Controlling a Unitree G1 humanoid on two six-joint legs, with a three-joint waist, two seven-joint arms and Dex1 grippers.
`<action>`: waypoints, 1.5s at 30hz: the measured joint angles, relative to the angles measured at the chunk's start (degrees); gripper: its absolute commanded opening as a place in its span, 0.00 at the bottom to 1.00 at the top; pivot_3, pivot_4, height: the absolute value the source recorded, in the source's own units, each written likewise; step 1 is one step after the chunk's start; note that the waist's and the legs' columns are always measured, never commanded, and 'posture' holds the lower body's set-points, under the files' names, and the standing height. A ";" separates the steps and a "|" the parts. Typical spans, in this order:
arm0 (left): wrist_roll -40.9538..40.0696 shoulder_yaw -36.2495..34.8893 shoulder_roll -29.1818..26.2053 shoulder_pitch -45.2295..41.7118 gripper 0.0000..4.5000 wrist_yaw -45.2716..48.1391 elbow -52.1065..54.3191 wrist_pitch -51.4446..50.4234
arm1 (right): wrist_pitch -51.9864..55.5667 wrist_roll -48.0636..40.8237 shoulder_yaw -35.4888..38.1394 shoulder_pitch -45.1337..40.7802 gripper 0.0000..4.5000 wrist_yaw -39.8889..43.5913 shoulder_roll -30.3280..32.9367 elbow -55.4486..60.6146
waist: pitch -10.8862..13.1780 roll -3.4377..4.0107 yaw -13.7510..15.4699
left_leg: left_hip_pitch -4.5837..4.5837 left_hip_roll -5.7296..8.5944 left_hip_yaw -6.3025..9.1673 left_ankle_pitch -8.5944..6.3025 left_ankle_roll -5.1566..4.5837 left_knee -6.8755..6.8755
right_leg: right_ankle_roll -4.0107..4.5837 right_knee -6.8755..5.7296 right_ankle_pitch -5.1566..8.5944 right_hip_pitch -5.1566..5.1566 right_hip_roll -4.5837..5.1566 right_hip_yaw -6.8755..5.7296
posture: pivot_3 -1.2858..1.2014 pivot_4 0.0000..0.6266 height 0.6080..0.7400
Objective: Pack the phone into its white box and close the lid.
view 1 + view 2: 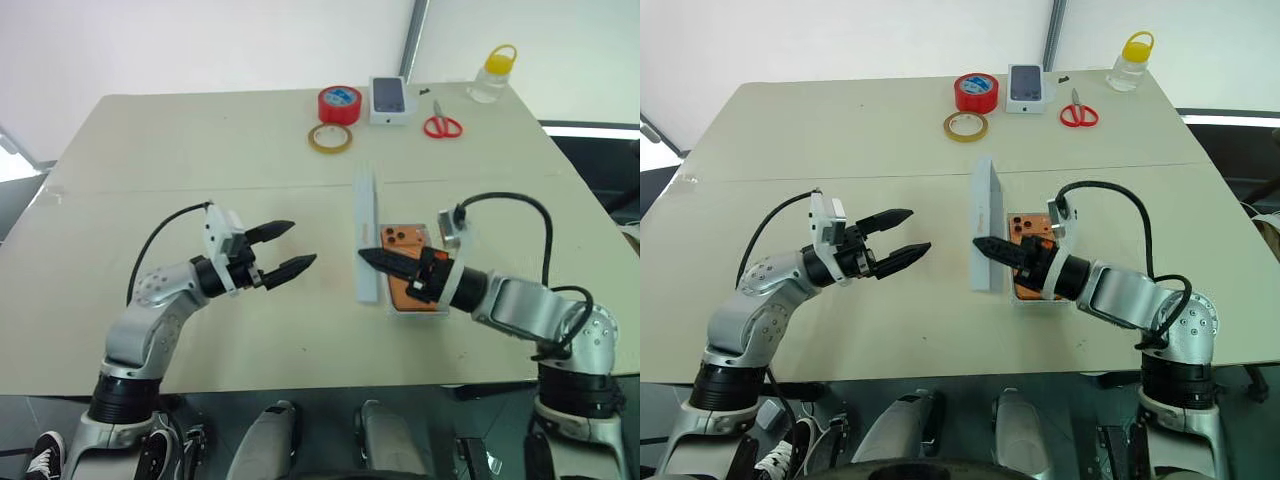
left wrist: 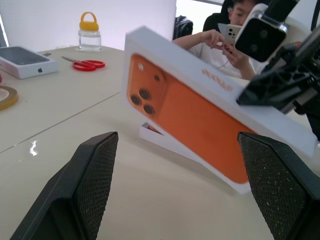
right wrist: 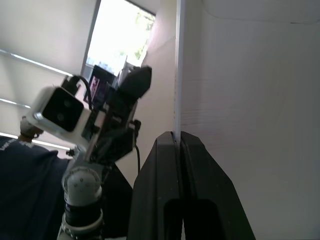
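Right end effector point(image 1: 368, 257) closed, tips against the upright lid point(image 1: 365, 232). Phone point(image 1: 405, 240) lies in the box point(image 1: 414, 308) under it. Left end effector point(image 1: 287, 248) open, well apart from the lid.

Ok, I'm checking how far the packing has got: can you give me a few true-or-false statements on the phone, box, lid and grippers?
1. The lid lies flat on the white box. False: it is held tilted in the air beside it.
2. The phone lies in the white box. True.
3. The left gripper is open and holds nothing. True.
4. The right gripper is wide open. False: it is shut at the lid's edge.
5. The red tape roll lies beside the left gripper. False: it lies at the table's far side.
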State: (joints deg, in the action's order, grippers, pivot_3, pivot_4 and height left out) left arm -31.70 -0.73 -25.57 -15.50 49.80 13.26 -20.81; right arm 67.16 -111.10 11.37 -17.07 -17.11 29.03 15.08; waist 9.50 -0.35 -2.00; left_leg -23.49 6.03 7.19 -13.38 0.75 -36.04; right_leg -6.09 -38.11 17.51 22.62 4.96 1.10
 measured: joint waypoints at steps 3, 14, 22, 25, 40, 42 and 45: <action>0.04 0.02 0.46 0.05 0.89 -0.33 0.00 -0.01 | -1.71 -0.02 -2.04 -0.25 0.01 1.13 0.50 0.45 | 0.00 -0.01 0.00 | 0.01 -0.03 0.01 0.00 0.00 0.00 | 0.00 0.00 0.00 0.00 -0.02 -0.01 | 0.52 0.24 1.00; 4.09 5.00 7.67 -0.06 0.00 -3.64 -4.88 1.20 | -1.59 -0.51 -4.75 -2.13 0.00 1.94 3.66 -4.26 | 0.01 -0.06 1.51 | -0.01 0.03 0.00 -0.02 -0.02 -0.03 | 0.00 0.14 0.00 -0.09 0.04 -0.03 | 0.52 0.24 1.00; 8.02 9.01 12.97 -1.48 0.00 -5.73 -9.47 3.99 | -1.71 -1.75 -5.59 -3.63 0.00 1.71 6.46 -7.23 | 0.05 -0.12 1.41 | -0.01 0.01 0.01 -0.03 -0.05 -0.04 | 0.00 0.12 0.00 -0.11 0.03 -0.06 | 0.52 0.24 1.00; 8.71 9.06 14.09 -2.40 0.00 -6.08 -11.50 4.33 | -1.94 -1.80 -5.77 -3.71 0.13 1.69 6.74 -7.65 | 0.05 -0.13 1.46 | -0.01 0.02 0.01 -0.04 -0.06 -0.08 | -0.01 0.13 0.00 -0.14 0.04 -0.06 | 0.52 0.24 1.00; 12.24 11.23 23.28 -12.06 0.00 -5.84 -25.59 10.03 | -8.91 18.96 -1.80 -6.80 0.99 11.24 18.23 -13.79 | 0.11 -0.23 1.53 | -0.06 0.08 -0.03 -0.06 -0.10 -0.13 | -0.06 0.13 0.00 -0.13 0.01 -0.14 | 0.52 0.24 1.00; 12.53 11.25 23.98 -12.52 0.00 -5.55 -26.61 10.93 | -12.47 29.03 -1.59 -6.89 0.99 16.98 21.35 -14.20 | 0.11 -0.23 1.47 | -0.04 0.07 -0.03 -0.06 -0.10 -0.12 | -0.08 0.13 -0.01 -0.13 -0.02 -0.18 | 0.52 0.24 1.00; 13.36 12.17 25.61 -12.67 0.00 -5.20 -28.73 11.31 | -18.08 41.67 -2.20 -6.83 0.68 23.50 21.94 -14.07 | 0.12 -0.24 1.28 | -0.03 0.04 -0.04 -0.05 -0.09 -0.10 | -0.09 0.10 -0.01 -0.09 -0.04 -0.17 | 0.52 0.24 1.00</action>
State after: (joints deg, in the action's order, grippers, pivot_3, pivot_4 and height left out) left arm -18.35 11.45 0.04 -28.17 44.60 -15.48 -9.50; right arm 49.09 -69.43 9.17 -23.91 6.39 50.96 1.01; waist 9.62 -0.59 -0.72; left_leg -23.52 6.06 7.15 -13.44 0.66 -36.14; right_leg -6.18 -38.01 17.50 22.53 4.92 0.93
